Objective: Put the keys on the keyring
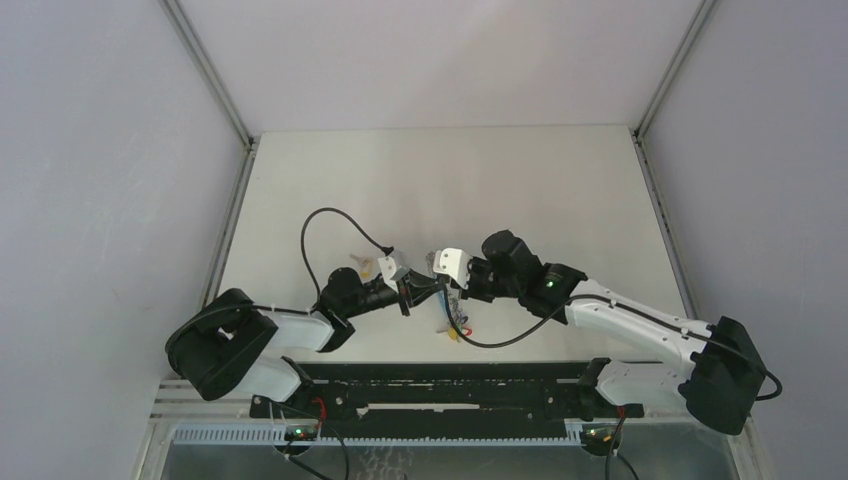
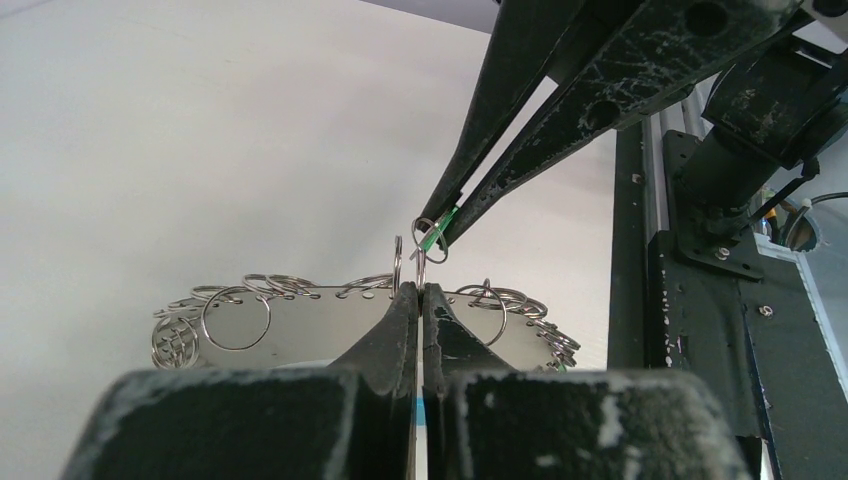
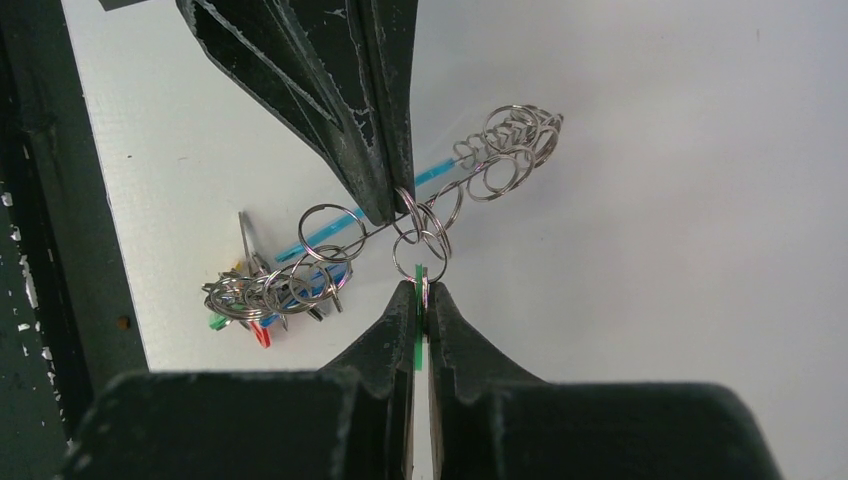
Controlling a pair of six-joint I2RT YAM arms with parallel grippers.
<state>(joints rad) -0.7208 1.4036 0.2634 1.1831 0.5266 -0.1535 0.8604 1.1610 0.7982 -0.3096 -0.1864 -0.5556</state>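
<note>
With my left gripper (image 2: 421, 292) clamped shut on one small ring (image 3: 425, 235) of the keyring (image 3: 300, 245) hanging from it, and my right gripper (image 3: 420, 295) pinching the green key (image 3: 418, 335) edge-on just beside that ring, I judge the thin key may twist or slip and miss the ring's split.

The keyring's (image 3: 503, 148) loops are polished, shiny metal wire on a glossy blue band. The fingers (image 3: 457, 348) are matt black, scuffed pale. The worktop (image 3: 660, 260) is smooth, matt white.
</note>
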